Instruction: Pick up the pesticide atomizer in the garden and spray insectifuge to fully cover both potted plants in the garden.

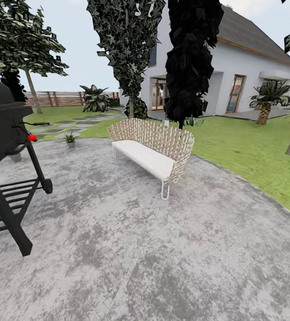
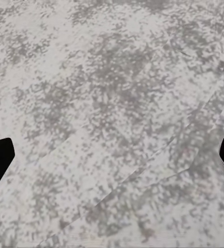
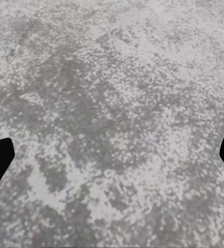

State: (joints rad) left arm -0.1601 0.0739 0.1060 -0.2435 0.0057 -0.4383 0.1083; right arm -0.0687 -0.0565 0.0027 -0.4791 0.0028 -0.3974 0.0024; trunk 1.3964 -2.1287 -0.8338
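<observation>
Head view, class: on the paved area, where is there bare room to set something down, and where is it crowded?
Bare paving spreads across the foreground, bordered by the woven bench behind, the lawn on the right and the black grill on the left. It is crowded at the far left edge, where the grill's legs and a small potted plant stand.

We look across a round, mottled grey paved area (image 1: 162, 249) edged by green lawn (image 1: 251, 147). A woven sofa (image 1: 151, 149) with a white cushion stands on the paving, and a black grill (image 1: 6, 147) stands at the left. Behind are dark trees (image 1: 191, 58), a white house (image 1: 238, 67), and a slatted brown fence (image 1: 55, 98) under a pale sky.
</observation>
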